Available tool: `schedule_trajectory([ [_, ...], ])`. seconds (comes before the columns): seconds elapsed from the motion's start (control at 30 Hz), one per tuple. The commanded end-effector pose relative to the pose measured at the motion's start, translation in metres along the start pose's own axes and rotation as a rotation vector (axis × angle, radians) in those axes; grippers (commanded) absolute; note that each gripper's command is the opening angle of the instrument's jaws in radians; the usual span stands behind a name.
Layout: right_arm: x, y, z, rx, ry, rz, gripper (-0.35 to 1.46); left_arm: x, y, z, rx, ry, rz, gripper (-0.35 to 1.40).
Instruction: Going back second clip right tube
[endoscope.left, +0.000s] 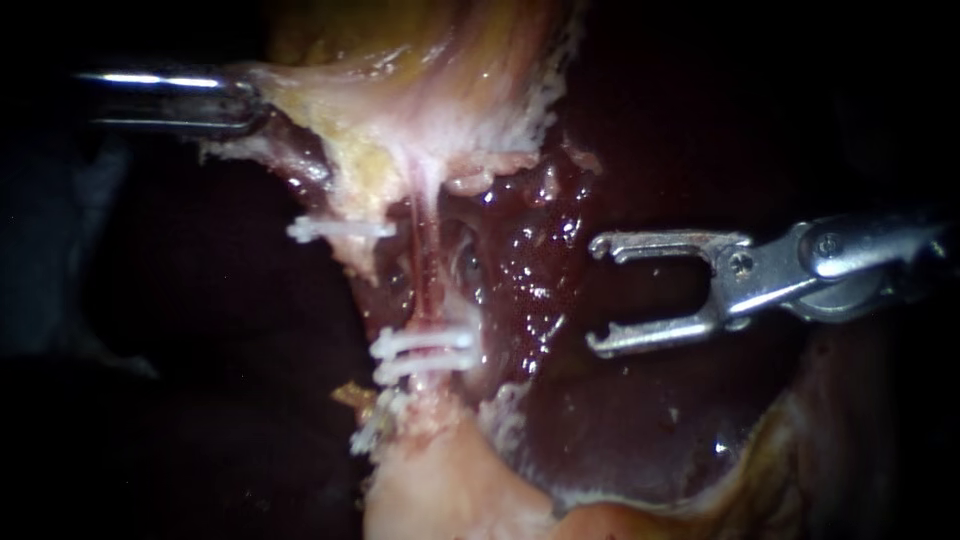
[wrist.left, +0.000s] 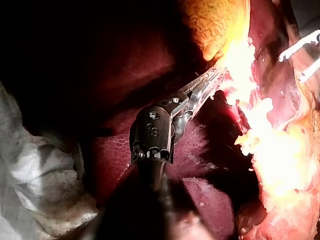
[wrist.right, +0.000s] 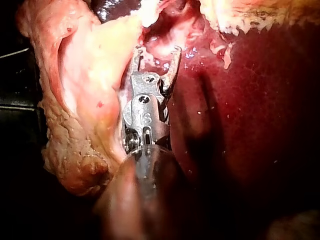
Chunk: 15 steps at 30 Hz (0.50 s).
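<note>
Retreat from the tube seems the step in hand. Two white clips (endoscope.left: 425, 355) sit side by side across the reddish tube (endoscope.left: 427, 255), low in the centre of the frame. A third clip (endoscope.left: 340, 229) lies up and to the left of them. The right instrument (endoscope.left: 600, 295) stands at mid-right, well apart from the tube and over dark liver (endoscope.left: 620, 430), its jaws wide open and empty. The left instrument (endoscope.left: 250, 105), in the upper left, has its jaws closed on pale tissue (endoscope.left: 420, 120), drawing it taut. Next, I judge, the right instrument needs a straight pull toward the right edge, clear of the clips, while the left holds steady tension.
</note>
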Motion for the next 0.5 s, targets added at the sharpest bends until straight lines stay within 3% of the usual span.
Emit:
schedule_trajectory([
  [0.03, 0.0000, 0.0000, 0.0001, 0.003, 0.001, 0.000, 0.50, -0.0005, -0.0002, 0.0006, 0.002, -0.009, 0.003, -0.35],
  [0.2, 0.0000, 0.0000, 0.0001, 0.003, 0.001, 0.000, 0.50, -0.0018, -0.0006, 0.0021, 0.000, -0.022, 0.013, -0.35],
  [0.5, 0.0002, -0.0001, 0.0003, 0.012, 0.003, 0.012, 0.50, -0.0017, -0.0006, 0.0020, -0.002, -0.023, 0.012, -0.35],
])
